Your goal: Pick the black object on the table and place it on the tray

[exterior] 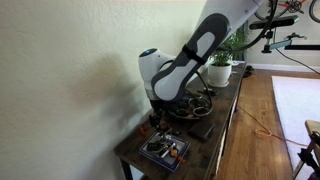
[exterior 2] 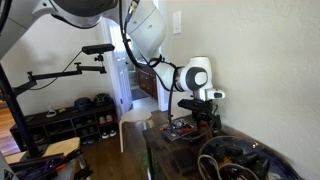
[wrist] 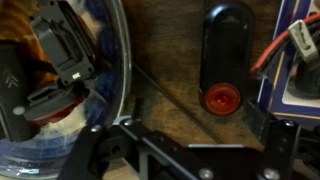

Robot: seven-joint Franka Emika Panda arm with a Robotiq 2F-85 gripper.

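In the wrist view a long black object (wrist: pixel 225 50) with a round red end lies on the dark wooden table (wrist: pixel 165 60). My gripper (wrist: pixel 185 142) is open and hovers just above it, with the red end between and slightly ahead of the two fingers. A blue-edged tray (wrist: pixel 290 60) with cables on it lies right beside the object. In both exterior views the gripper (exterior: pixel 163 115) (exterior 2: pixel 203 118) is low over the table beside the tray (exterior: pixel 165 150) (exterior 2: pixel 185 133). The black object is visible near the gripper there.
A round glass-rimmed bowl (wrist: pixel 122 60) with black and red items sits close on the object's other side; it also shows in an exterior view (exterior: pixel 197 103). A potted plant (exterior: pixel 221 62) stands at the far end of the narrow table. The wall (exterior: pixel 80 70) runs along the table.
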